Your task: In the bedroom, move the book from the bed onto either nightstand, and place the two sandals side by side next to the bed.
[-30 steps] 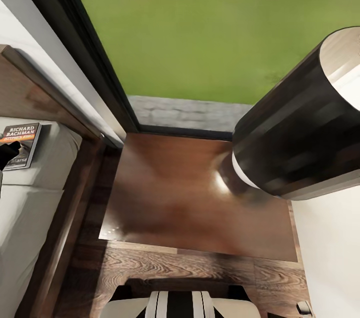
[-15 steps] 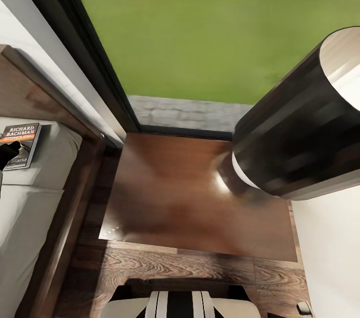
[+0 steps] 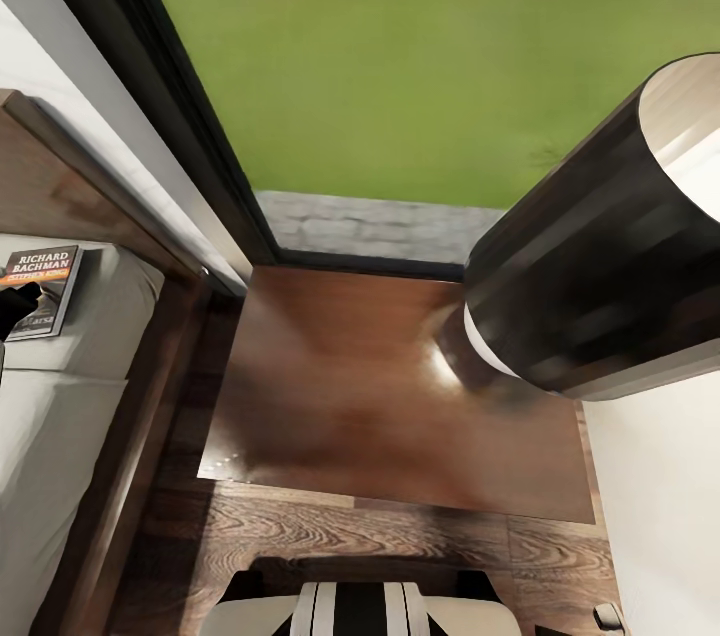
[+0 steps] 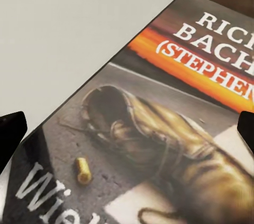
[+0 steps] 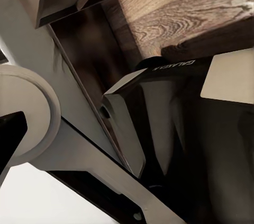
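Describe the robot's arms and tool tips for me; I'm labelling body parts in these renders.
The right arm is a thick glossy black cylinder with off-white bands and a cream end cap. In the right wrist view, black and pale grey housings carry small white lettering. The left tool shows as two matte black fingertips.

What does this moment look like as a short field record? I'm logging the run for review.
book: lies flat on the bed, cover up
left gripper: jaws open, spread either side of the book, right above it
nightstand: beside the bed, below the window, glossy top
sandals: none seen
book move: not yet done
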You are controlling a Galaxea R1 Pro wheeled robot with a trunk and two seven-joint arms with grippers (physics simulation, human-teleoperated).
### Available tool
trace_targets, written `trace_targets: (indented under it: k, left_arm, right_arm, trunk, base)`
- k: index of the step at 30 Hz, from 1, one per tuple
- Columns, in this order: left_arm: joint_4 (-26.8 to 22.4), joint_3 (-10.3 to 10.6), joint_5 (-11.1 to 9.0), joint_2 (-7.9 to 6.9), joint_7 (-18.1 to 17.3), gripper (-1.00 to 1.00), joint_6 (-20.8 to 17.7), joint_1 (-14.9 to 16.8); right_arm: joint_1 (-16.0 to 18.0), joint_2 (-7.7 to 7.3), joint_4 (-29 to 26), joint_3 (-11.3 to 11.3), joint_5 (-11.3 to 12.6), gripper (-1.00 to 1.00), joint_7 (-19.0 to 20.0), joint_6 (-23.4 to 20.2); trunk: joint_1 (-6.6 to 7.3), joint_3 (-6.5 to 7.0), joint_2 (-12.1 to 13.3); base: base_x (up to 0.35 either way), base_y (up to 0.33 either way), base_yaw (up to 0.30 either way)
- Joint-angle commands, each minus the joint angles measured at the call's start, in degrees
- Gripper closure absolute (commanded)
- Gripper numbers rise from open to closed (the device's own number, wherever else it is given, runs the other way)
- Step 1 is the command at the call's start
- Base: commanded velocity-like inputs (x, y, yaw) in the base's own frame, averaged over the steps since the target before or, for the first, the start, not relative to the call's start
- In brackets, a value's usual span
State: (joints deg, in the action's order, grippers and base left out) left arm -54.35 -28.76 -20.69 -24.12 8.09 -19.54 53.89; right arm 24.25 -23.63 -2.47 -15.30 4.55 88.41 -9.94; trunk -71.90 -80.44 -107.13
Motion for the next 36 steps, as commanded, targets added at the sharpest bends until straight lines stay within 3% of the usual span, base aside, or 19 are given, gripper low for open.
trace_targets:
  k: [1,36]
  left_arm:
    - [1.88,0.02,-0.79,0.0,0.35,-1.0,-0.3,-0.02]
    - [1.84,0.03,-0.76,0.74,0.35,-1.0,-0.25,-0.02]
  right_arm:
    - [0.01,-0.01,0.01,0.36,0.47,-1.0,0.18,-0.6]
    - [0.01,-0.01,0.01,0.36,0.47,-1.0,0.18,-0.6]
  trunk:
    - [0.0,-0.03,-0.01]
    - [0.0,-0.03,-0.01]
  base:
    - [0.0,-0.084,0.0]
    - [-0.014,-0.051,0.0]
